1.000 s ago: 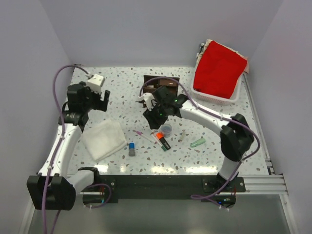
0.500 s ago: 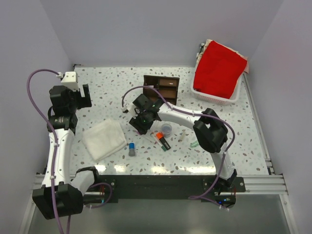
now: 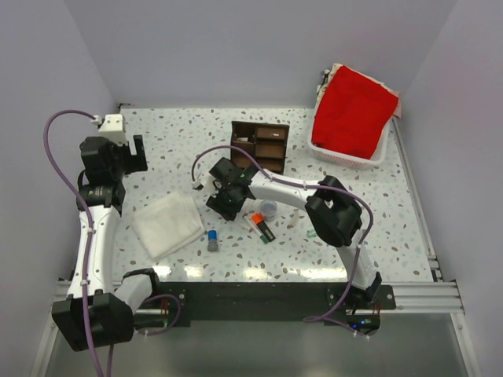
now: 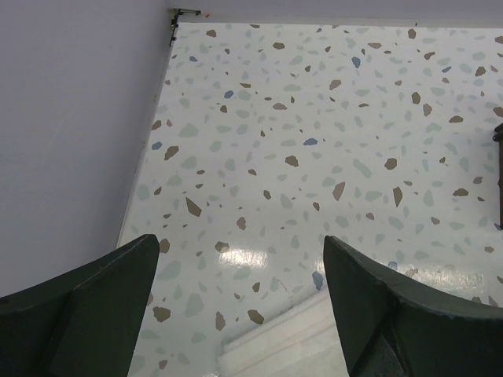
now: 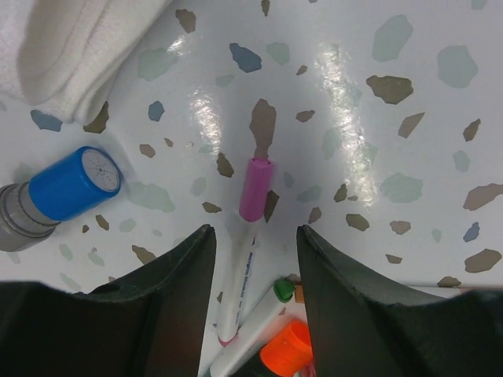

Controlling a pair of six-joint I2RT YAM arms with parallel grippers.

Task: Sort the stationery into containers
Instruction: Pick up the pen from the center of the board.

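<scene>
Straddling the pink-capped pen (image 5: 255, 188) on the tabletop (image 5: 409, 259)
Our right end effector (image 5: 253, 236) stood half-open around it, clear of both sides; farther back we saw the left end effector (image 4: 241, 251) gaping wide, and the wooden organizer (image 3: 261, 145).

Both arms wore white shells over their long links, the left arm (image 3: 93, 236) and the right arm (image 3: 281, 187) alike, with chunky black housings at every joint. A purple cable (image 3: 53, 137) looped loose along each. A white block (image 3: 111, 124) capped the left wrist. The fingers (image 4: 86, 306) were dark, blunt wedges, and the bases were bolted to a black rail (image 3: 251, 300)
</scene>
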